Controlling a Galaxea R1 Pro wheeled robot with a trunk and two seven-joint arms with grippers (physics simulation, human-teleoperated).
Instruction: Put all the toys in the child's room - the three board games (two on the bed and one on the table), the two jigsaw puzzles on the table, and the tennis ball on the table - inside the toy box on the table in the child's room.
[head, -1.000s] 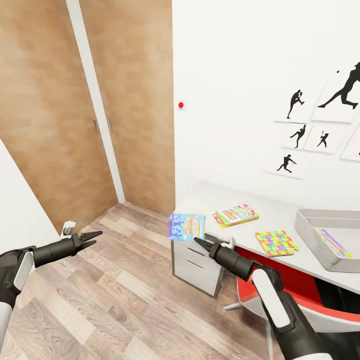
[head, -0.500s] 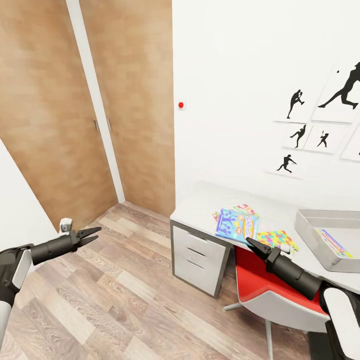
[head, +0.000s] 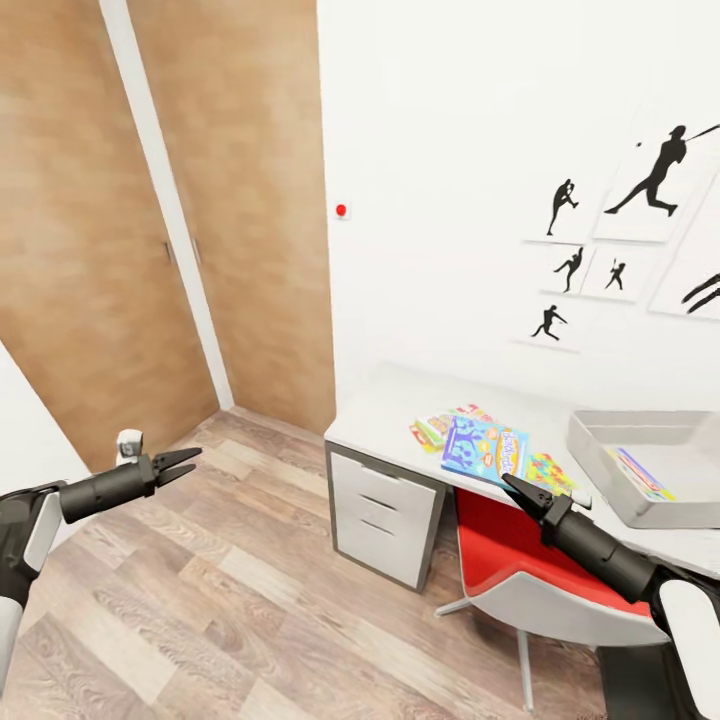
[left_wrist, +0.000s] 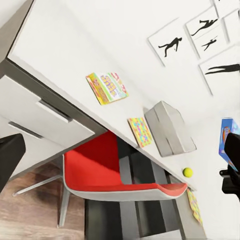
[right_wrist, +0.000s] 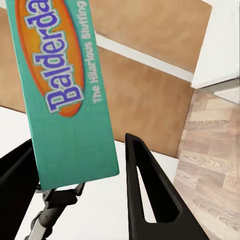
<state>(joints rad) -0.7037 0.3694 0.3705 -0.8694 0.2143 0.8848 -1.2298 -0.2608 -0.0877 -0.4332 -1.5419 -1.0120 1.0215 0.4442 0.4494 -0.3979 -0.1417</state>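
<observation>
While the right gripper (head: 513, 486) is raised over the table (head: 400, 415), a blue board game (head: 485, 449) is seemingly pinched at its fingertips, with the toy box (head: 640, 455) at three o'clock. The left gripper (head: 185, 461) is held wide open, empty.

Head view is taken from high up, angled down at the long pale grey desk top (head: 400, 415). Left wrist view is tilted, farther off, sharing that desk (left_wrist: 60, 55). Right wrist view faces wood panelling, close.
</observation>
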